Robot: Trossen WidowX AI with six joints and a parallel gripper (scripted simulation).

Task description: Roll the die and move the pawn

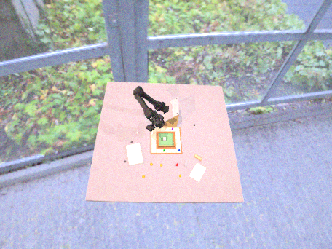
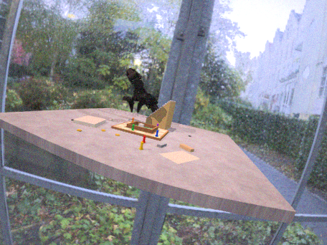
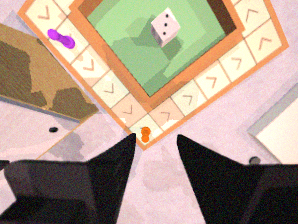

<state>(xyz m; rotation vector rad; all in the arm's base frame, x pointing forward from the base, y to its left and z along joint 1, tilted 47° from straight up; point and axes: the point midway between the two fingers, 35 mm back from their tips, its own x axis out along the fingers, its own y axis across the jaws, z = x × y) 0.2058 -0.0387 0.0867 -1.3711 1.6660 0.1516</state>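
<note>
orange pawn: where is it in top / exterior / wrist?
Top: not resolvable; its board corner sits under the gripper.
Exterior: orange pawn at the board's far left corner, below the arm.
Wrist: at the board corner, just ahead of the parted fingers, unheld.
Shared landmark: green tray holding the die.

One board (image 1: 166,151) with one green tray (image 3: 125,40) holds one die (image 3: 165,27). On the board stand four pawns: orange (image 3: 145,134), purple (image 3: 61,38), green (image 1: 163,149), blue (image 1: 179,149). Off it stand two: red (image 2: 144,139) and yellow (image 2: 141,145). Two cards (image 1: 134,153) lie flat.
</note>
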